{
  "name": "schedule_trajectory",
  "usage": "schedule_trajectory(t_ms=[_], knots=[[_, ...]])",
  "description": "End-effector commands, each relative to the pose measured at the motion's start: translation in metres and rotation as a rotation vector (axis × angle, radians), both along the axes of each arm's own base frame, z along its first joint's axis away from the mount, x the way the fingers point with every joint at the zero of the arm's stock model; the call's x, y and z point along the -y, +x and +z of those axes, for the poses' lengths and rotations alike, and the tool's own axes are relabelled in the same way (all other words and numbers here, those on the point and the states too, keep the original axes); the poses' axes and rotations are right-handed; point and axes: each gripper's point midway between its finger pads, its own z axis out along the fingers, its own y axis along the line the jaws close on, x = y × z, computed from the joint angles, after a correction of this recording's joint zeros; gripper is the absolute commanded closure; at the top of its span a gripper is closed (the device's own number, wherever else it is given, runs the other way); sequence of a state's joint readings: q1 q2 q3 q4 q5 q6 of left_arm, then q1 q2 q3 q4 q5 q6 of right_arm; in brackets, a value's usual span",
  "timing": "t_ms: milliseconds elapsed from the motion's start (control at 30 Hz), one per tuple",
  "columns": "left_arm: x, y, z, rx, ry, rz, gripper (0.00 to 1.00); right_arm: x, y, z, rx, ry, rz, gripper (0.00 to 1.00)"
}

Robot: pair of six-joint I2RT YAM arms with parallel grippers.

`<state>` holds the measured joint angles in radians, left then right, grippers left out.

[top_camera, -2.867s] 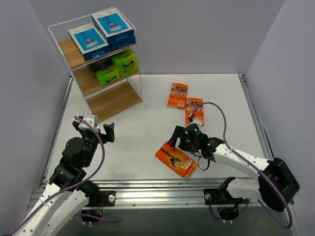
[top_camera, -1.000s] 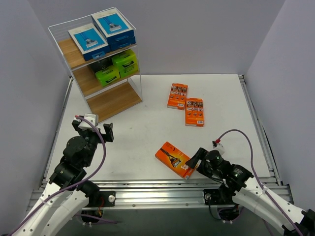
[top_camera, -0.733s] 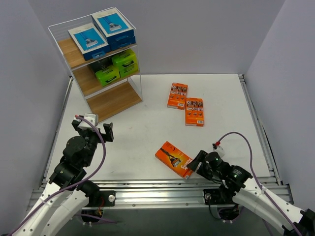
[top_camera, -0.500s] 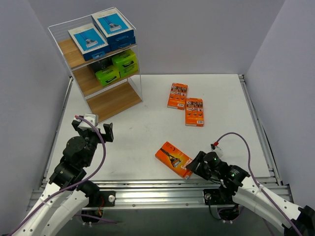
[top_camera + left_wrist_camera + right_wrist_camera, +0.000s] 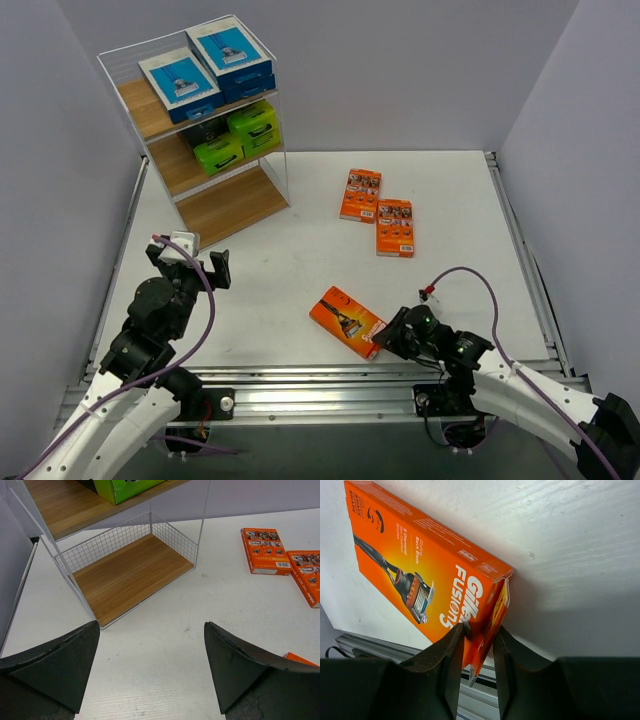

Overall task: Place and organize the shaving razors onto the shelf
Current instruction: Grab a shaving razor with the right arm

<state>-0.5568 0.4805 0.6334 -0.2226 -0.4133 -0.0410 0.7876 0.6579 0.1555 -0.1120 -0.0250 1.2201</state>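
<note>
Fingers — pinching flat orange pack.

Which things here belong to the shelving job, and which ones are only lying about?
Job: shelf; blue packs and green packs on it; near orange pack, clamped by the right end effector; far orange packs; open left end effector.
Not job: purple cables; metal rail.

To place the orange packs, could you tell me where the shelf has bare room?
On the shelf the bottom board is bare inside its wire frame. Top tier with blue packs and middle with green ones are crowded. Bare table lies between shelf and orange packs.
</note>
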Motion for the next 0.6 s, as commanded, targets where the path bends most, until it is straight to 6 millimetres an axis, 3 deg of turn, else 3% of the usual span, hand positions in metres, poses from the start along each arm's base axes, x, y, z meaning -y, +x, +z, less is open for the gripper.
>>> schedule_trajectory(t_ms=[0,233,400,433,567], knots=[[0.002,-0.004,0.027,0.063,-0.04,-0.022,0.06,-0.003,0.002,-0.006,-0.003,0.001,-0.006,0.76],[0.004,-0.005,0.028,0.063,-0.053,-0.033,0.06,-0.02,0.017,0.0,0.029,0.063,-0.027,0.9],[0.001,-0.008,0.031,0.078,-0.067,-0.025,0.06,-0.033,0.03,0.003,0.041,0.083,-0.034,0.93],[0.0,-0.009,0.032,0.083,-0.068,-0.019,0.06,-0.037,0.035,0.007,0.05,0.091,-0.036,0.99],[-0.006,-0.012,0.036,0.104,-0.08,-0.002,0.06,-0.052,0.047,0.006,0.052,0.108,-0.028,1.0]])
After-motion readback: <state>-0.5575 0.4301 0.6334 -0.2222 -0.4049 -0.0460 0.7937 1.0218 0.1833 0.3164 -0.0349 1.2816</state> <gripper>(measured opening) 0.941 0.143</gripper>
